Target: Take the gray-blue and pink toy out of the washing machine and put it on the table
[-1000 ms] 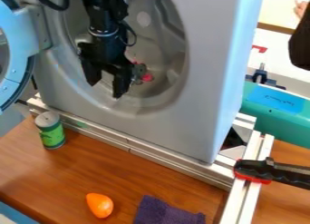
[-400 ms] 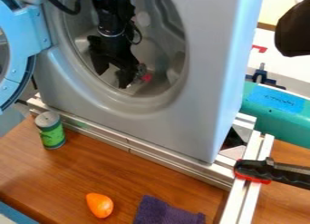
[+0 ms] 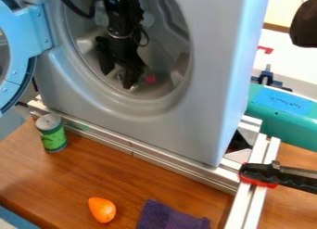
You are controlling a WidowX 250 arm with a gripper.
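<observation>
Since the earlier frames, the gripper (image 3: pixel 118 79) has moved down and deeper into the grey drum (image 3: pixel 167 47), clear of the front rim it overlapped at first. In the camera view it hangs near six o'clock of the round opening, its claw spread with a gap between the tips. The small pinkish-red piece (image 3: pixel 150 78), blocky and bright against the grey, sits at about five o'clock in the drum, just beside the claw. From the view's centre, a green can (image 3: pixel 53 139) with a pale top stands upright toward eight, a smooth orange object (image 3: pixel 102 210) lies toward seven, and a purple cloth (image 3: pixel 166 217) toward six.
</observation>
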